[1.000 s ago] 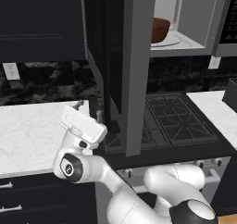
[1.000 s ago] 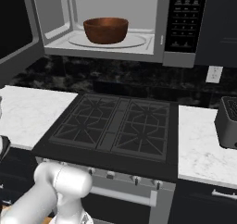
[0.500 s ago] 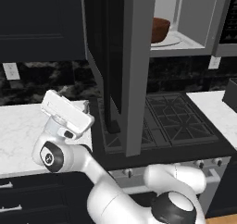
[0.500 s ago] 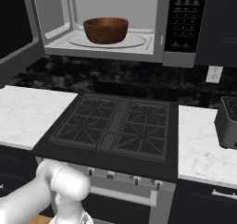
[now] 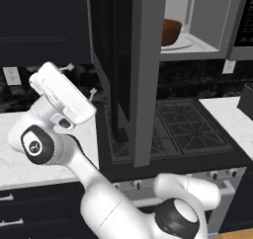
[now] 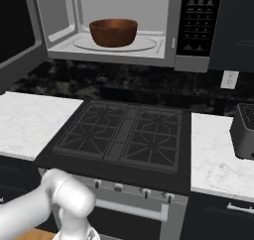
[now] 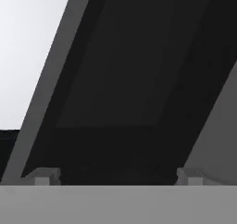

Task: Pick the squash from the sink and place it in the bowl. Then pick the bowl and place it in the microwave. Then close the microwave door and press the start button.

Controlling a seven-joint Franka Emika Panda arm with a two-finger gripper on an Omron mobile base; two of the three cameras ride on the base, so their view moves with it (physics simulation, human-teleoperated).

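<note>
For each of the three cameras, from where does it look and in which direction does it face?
Left base view: behind the arm to its left, facing forward and down at the open door and stove; the white arm rises from the lower right.
Right base view: behind the arm to its right, facing the microwave, bowl and stove; an arm link shows lower left.
Hand view: on the hand, facing the door's dark glass close up; open fingers at the bottom.
Both base views share the bowl, microwave and stove.

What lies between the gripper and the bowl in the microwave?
The open microwave door stands between the gripper and the bowl, per the left base view.
</note>
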